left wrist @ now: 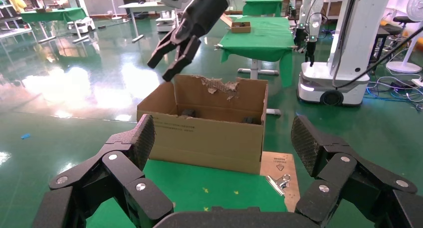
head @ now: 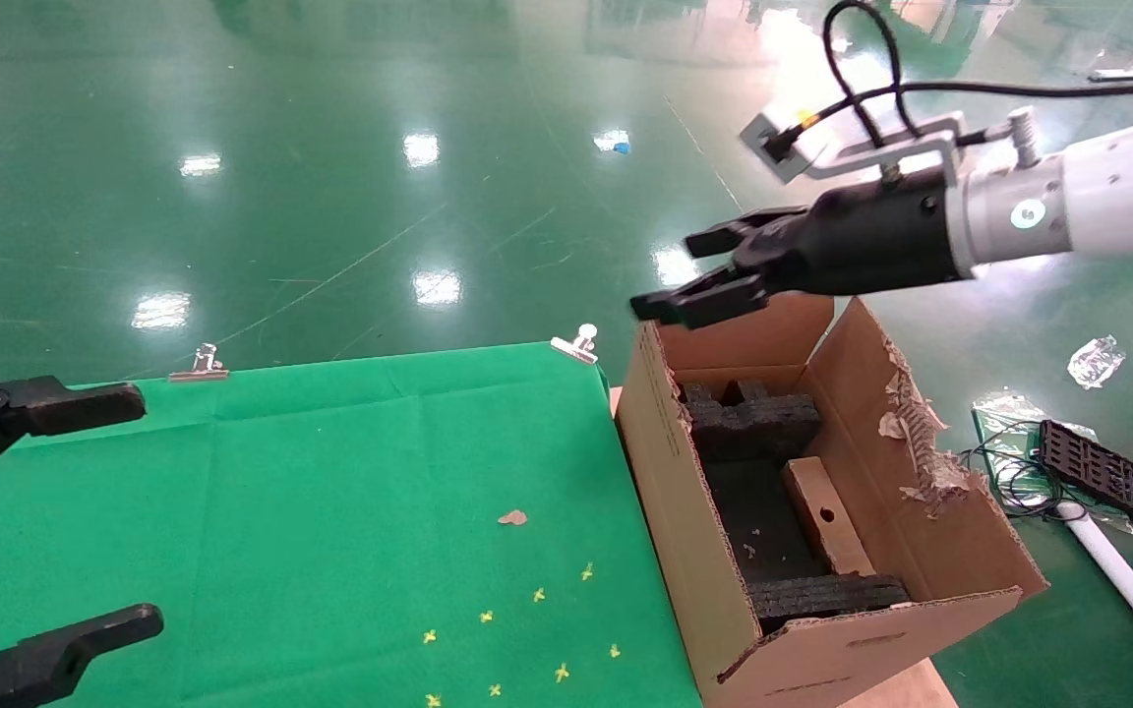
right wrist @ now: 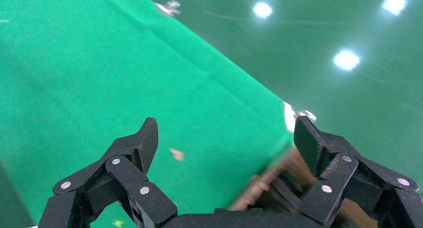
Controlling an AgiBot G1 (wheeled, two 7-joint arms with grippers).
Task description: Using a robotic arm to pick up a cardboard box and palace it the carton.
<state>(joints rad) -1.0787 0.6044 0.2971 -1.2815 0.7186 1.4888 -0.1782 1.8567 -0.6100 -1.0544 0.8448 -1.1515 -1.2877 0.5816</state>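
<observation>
Cardboard: 1 box (head: 827,516), 1 carton (head: 714,551).

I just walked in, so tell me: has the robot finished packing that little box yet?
It looks done: the cardboard box lies inside the carton, between black foam blocks. The right gripper hangs open and empty above the carton's far edge. The left gripper sits open over the green table.

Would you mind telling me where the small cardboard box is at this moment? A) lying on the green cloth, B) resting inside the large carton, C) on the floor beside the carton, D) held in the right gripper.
B: the cardboard box lies inside the carton, leaning among the black foam blocks, while the right gripper is open and empty above the carton's far edge.
</observation>
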